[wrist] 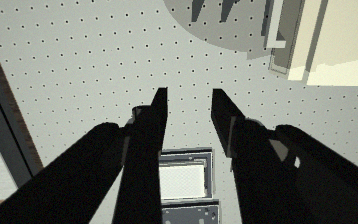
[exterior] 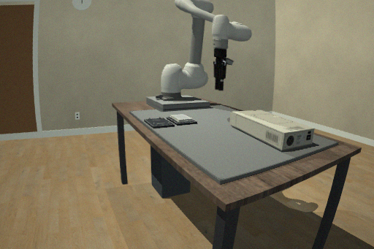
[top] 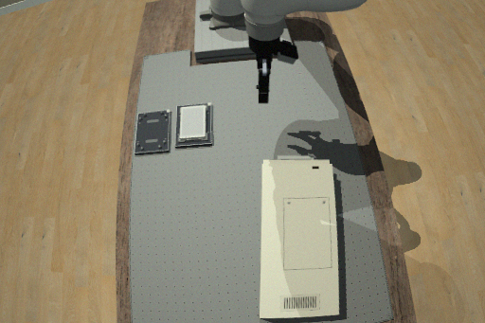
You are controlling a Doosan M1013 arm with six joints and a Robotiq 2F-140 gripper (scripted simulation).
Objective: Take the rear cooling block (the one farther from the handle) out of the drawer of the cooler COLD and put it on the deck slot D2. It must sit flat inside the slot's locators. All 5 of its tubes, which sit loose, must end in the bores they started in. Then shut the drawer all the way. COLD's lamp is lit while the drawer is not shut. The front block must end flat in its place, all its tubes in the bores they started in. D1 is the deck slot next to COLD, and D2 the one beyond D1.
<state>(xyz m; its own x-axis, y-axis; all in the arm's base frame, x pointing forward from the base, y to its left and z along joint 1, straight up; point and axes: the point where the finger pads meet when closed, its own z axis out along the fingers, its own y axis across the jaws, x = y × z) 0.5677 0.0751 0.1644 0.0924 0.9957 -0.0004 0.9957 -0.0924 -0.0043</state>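
Note:
The cooler COLD (top: 303,239) (exterior: 272,125) (wrist: 352,55) is a long cream box. Its drawer handle (top: 295,157) (wrist: 276,44) lies close to its front end, and the drawer looks shut. No lit lamp shows. The cooling blocks inside are hidden. Slot D1 (top: 210,125) (wrist: 210,175) is a dark frame with a flat white block (top: 192,121) (exterior: 180,117) (wrist: 182,181) on it. Slot D2 (top: 152,132) (exterior: 158,123) (wrist: 192,215) is dark and empty. My gripper (top: 263,100) (exterior: 219,89) (wrist: 189,102) is partly open and empty, high above the deck between the slots and the robot base's side.
A grey perforated deck (top: 199,224) (exterior: 190,147) (wrist: 85,65) covers most of the wooden table (top: 124,224) (exterior: 252,191). The arm's raised base plate (top: 220,46) (exterior: 175,105) stands at the back. Shadows of the arm and gripper fall near the cooler's handle end.

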